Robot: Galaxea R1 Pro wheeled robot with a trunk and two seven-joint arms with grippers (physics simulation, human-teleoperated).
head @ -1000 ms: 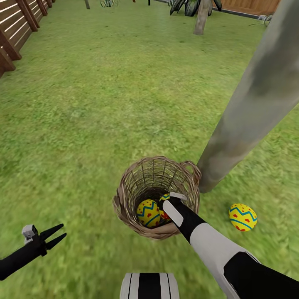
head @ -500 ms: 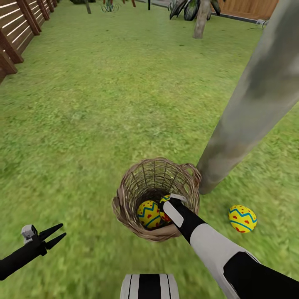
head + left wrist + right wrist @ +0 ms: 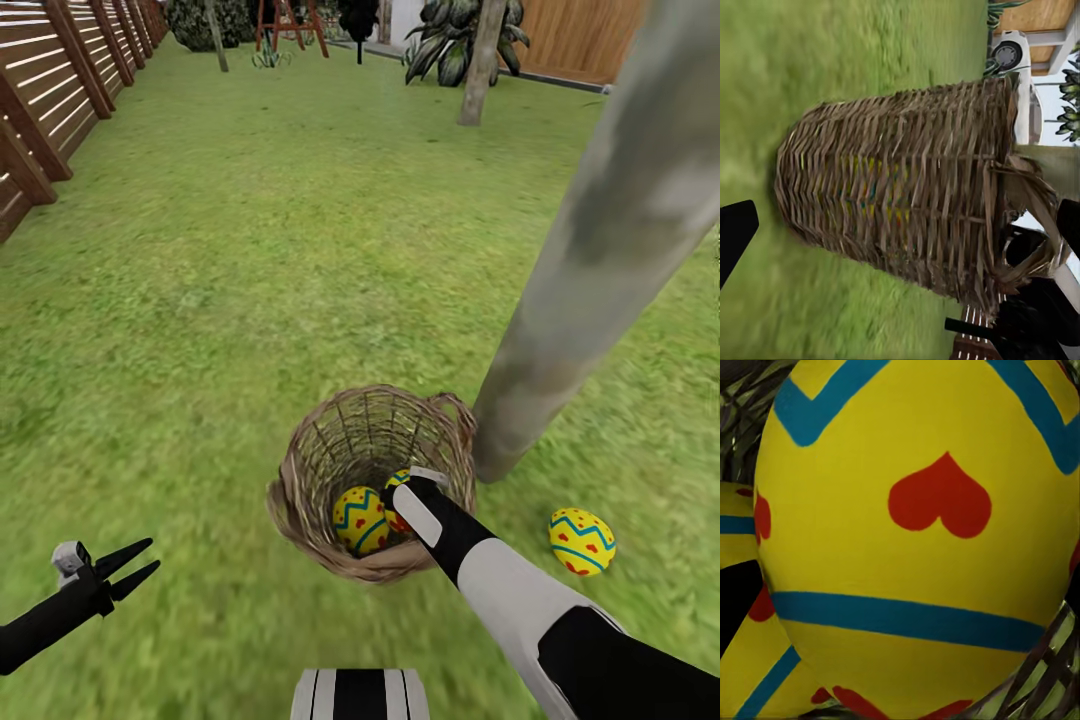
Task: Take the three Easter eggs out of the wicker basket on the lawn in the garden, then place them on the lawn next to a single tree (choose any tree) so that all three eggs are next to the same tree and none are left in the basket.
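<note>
Easter eggs: one (image 3: 582, 541) lies on the lawn (image 3: 250, 280) beside the tree (image 3: 590, 270).
Two remain in the wicker basket (image 3: 300, 470); my right gripper (image 3: 398, 500) is down among them, grip state unclear; left gripper (image 3: 135, 567) parted, idle.

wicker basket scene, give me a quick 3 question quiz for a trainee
1. True or false: one Easter egg already lies on the lawn near the tree.
2. Which arm reaches into the wicker basket? A) left B) right
3. Fill in: the left gripper hangs over the grass with its fingers ____.

Key: 1 true; 2 B, the right gripper is down among the eggs in the basket; 3 open.
</note>
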